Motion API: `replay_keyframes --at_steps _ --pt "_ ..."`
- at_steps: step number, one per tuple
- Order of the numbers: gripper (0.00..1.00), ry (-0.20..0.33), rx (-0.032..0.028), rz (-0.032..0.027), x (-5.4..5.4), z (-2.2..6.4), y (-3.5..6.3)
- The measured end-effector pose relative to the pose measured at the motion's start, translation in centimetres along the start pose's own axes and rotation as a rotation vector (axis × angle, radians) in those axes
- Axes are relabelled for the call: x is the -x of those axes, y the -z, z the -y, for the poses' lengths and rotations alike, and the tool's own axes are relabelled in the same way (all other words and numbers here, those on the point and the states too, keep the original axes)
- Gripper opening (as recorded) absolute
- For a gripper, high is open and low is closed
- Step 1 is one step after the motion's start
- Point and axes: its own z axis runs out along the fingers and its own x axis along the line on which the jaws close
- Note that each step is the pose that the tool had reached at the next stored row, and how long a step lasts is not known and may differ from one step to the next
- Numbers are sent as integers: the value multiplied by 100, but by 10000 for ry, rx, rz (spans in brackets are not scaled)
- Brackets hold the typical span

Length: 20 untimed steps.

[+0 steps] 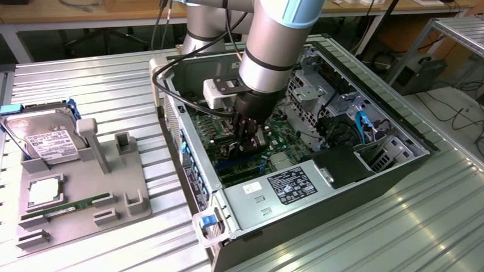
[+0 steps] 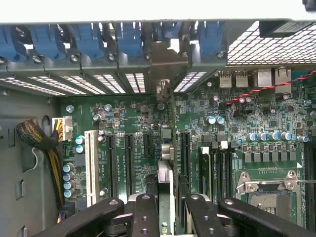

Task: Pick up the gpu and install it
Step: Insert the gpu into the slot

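The gripper (image 2: 166,207), lowered inside the open computer case (image 1: 393,170), is clamped on the gpu (image 2: 166,148), held edge-on over the green motherboard (image 2: 237,128) with its bracket toward the rear slot openings, apparently aligned with an expansion slot for insertion.

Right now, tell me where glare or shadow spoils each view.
Exterior view: daylight glares off the ribbed metal table, while the computer case interior sits shaded under the arm. Wrist view: the band above the blue slot clips is washed out; the motherboard is evenly lit and the gripper dark.
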Motion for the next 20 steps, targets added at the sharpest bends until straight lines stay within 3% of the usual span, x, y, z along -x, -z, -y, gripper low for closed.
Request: replay_keyframes --at_steps 6,17,19,20 --pt "26 -2 1 -28 -1 3 -35" --pt "26 -3 1 -21 -1 4 -59" --pt "27 -5 -4 -16 0 4 -63" --pt "34 -4 -1 -21 -1 4 -59"
